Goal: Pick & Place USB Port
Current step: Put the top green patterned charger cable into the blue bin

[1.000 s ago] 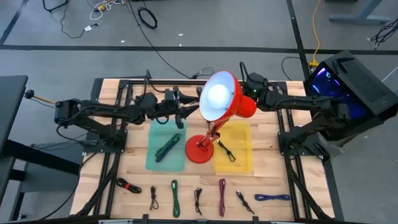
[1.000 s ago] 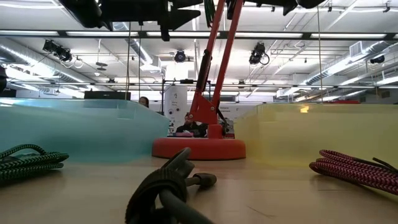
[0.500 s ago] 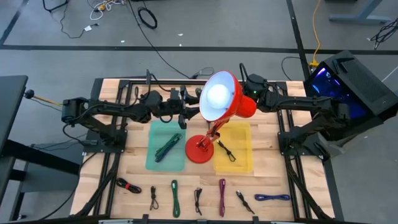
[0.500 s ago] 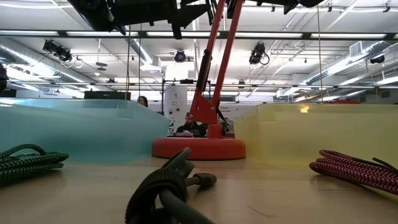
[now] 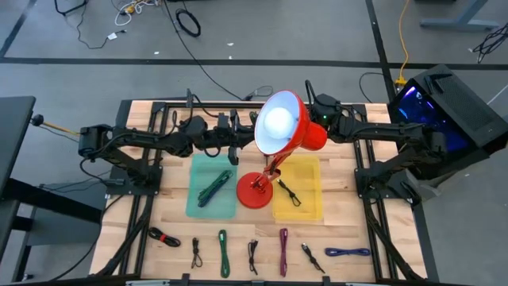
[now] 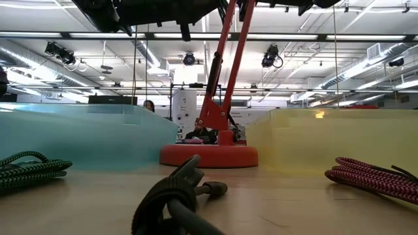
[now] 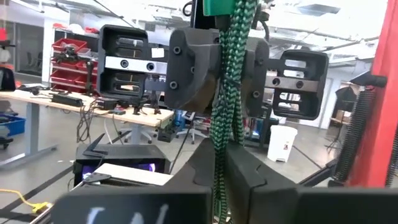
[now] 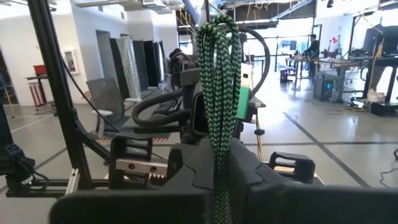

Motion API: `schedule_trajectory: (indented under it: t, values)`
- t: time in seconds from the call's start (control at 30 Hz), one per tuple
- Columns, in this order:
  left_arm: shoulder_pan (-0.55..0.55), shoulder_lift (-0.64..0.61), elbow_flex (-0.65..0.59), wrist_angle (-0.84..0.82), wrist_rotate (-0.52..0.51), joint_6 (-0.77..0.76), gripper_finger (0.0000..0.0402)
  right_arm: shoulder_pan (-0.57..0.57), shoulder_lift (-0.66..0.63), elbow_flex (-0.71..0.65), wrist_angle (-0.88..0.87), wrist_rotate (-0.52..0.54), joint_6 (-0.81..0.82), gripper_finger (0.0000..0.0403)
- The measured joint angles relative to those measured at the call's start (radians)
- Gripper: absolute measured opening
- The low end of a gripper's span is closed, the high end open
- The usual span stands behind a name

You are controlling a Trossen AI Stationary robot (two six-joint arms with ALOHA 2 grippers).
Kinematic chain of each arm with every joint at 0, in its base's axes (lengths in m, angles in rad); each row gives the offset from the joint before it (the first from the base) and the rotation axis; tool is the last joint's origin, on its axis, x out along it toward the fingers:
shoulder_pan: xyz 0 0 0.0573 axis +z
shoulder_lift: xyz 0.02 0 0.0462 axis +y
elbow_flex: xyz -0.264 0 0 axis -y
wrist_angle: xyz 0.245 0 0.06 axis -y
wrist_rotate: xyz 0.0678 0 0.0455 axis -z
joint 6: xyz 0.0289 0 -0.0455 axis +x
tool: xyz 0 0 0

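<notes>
A green braided USB cable [image 7: 227,93], bundled in loops, hangs in the air between my two grippers, high over the table's far middle beside the red desk lamp [image 5: 279,127]. My left gripper [image 7: 221,165] reaches in from the table's left [image 5: 238,141] and is shut on the cable. My right gripper [image 8: 219,158] faces it from the table's right and is shut on the same bundle [image 8: 217,81]. In the high view the lamp's shade hides the right gripper and the cable. My left gripper pinches several strands of the green cable's bundle [image 7: 217,149] between its two fingers. It comes in about level from the table's left. The bundle is lifted clear of the table and runs upright through the fingers. My right gripper pinches the same bundle's strands [image 8: 217,140] between its two fingers, level, from the table's right. The looped end [image 8: 217,28] rises above the fingers, clear of the table.
The lamp's base [image 5: 255,191] stands between a teal tray [image 5: 198,199] holding a green cable and a yellow tray [image 5: 309,202] holding a dark cable. Several coiled cables lie in a row along the near edge [image 5: 283,252]; one dark coil [image 6: 176,196] is closest in the low view.
My left gripper has moved a little toward the table's right, up to the lamp and my right gripper, and has shut on the green cable. My right gripper has kept its hold.
</notes>
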Motion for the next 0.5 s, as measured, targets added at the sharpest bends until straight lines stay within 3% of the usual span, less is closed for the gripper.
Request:
schedule_trajectory:
  t: [0.33, 0.5]
  values:
    - [0.0, -0.031, 0.002, -0.195, -0.066, -0.004, 0.0015, -0.037, 0.002, 0.0, -0.087, -0.004, 0.004, 0.0101]
    - [0.0, -0.101, 0.002, -0.395, -0.149, 0.004, 0.0014, -0.083, -0.002, -0.001, -0.129, -0.006, 0.023, 0.0121]
